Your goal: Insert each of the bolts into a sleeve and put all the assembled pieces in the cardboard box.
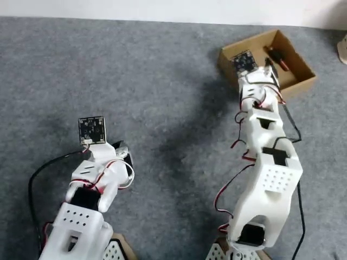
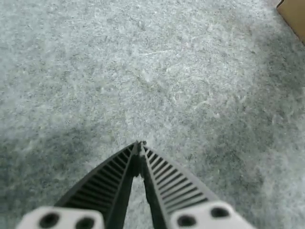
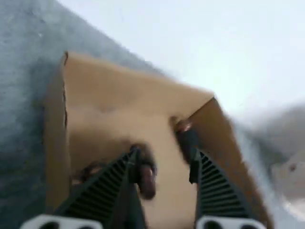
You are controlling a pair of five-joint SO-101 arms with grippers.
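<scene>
The cardboard box (image 1: 300, 82) sits at the far right of the grey carpet. Dark bolt-and-sleeve pieces with reddish ends (image 1: 278, 58) lie inside it. My right gripper (image 1: 269, 70) hangs over the box's near-left part. In the right wrist view this gripper (image 3: 164, 157) is open above the box floor (image 3: 105, 124). One dark piece with a reddish tip (image 3: 146, 179) is right beside one finger, apparently free of it, and another piece (image 3: 186, 138) lies farther in. My left gripper (image 2: 139, 145) is shut with nothing in it, low over bare carpet at the near left (image 1: 116, 149).
A corner of the box (image 2: 293, 12) shows in the left wrist view. A pale object (image 1: 342, 49) lies at the right edge past the box. Open grey carpet spreads between the two arms and across the far left.
</scene>
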